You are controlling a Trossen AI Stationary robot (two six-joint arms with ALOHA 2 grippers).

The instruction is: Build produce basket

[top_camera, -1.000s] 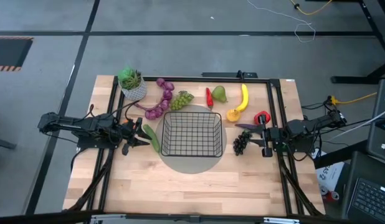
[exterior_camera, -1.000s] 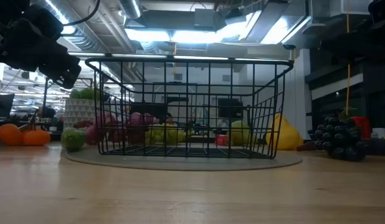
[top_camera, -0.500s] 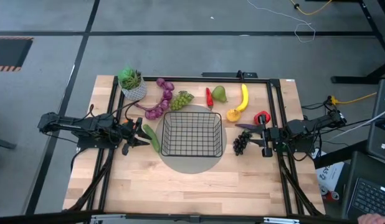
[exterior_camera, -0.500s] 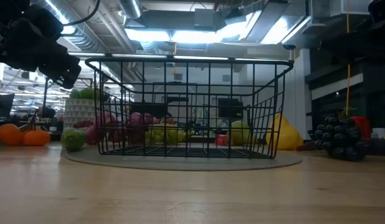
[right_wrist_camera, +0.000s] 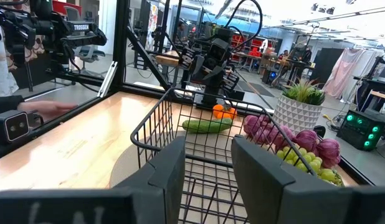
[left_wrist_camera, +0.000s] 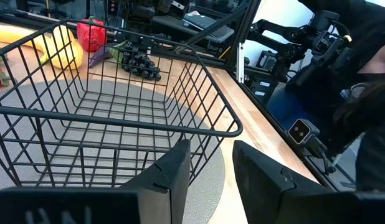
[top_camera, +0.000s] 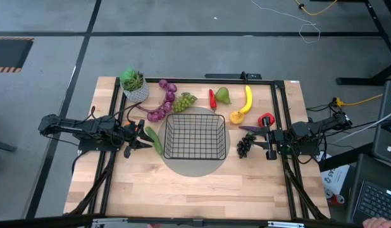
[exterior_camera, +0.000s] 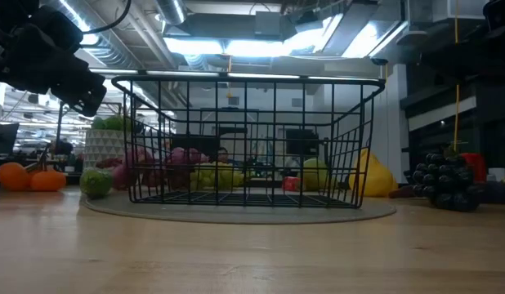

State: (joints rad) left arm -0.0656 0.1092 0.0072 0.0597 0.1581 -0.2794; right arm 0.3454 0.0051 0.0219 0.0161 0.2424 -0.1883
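Your black wire-mesh basket (top_camera: pixel 195 135) sits empty on the grey round mat (top_camera: pixel 194 166) at table centre. At nine o'clock, your left gripper (top_camera: pixel 140 144) hovers, fingers spread, beside the green cucumber (top_camera: pixel 153 139). At three o'clock, your right gripper (top_camera: pixel 254 138) waits likewise spread over black grapes (top_camera: pixel 244 146). Remaining produce (top_camera: pixel 172 101) lines twelve o'clock.

The black wire basket (top_camera: pixel 195 135) stands upright and empty. Around the basket lies the produce (top_camera: pixel 183 101) — cucumber just beside its left wall, black grapes right, the rest behind it.
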